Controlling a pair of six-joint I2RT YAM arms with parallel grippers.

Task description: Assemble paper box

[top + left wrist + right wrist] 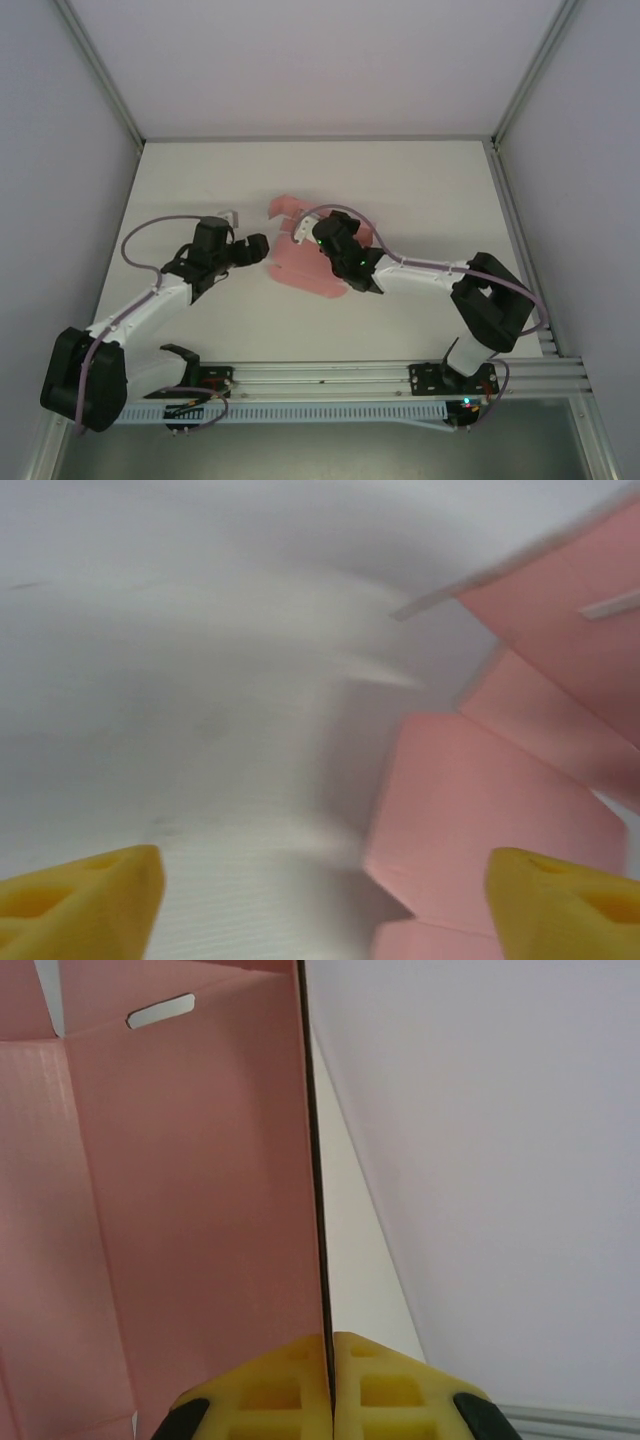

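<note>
The paper box [300,268] is a pale-pink die-cut sheet, partly folded, lying mid-table between both arms. My right gripper [322,237] sits over its upper part; in the right wrist view its yellow pads [270,1390] are shut on the thin edge of an upright pink panel [200,1210] with a slot [160,1010] near the top. My left gripper [260,248] is at the sheet's left edge. In the left wrist view it [320,910] is open, fingers [80,900] wide apart, and a raised pink flap [480,820] reaches in near the right-hand finger.
The white table [420,200] is enclosed by grey walls and aluminium posts [100,70]. A slotted rail [330,375] runs along the near edge by the arm bases, with a black bracket [180,355] beside the left base.
</note>
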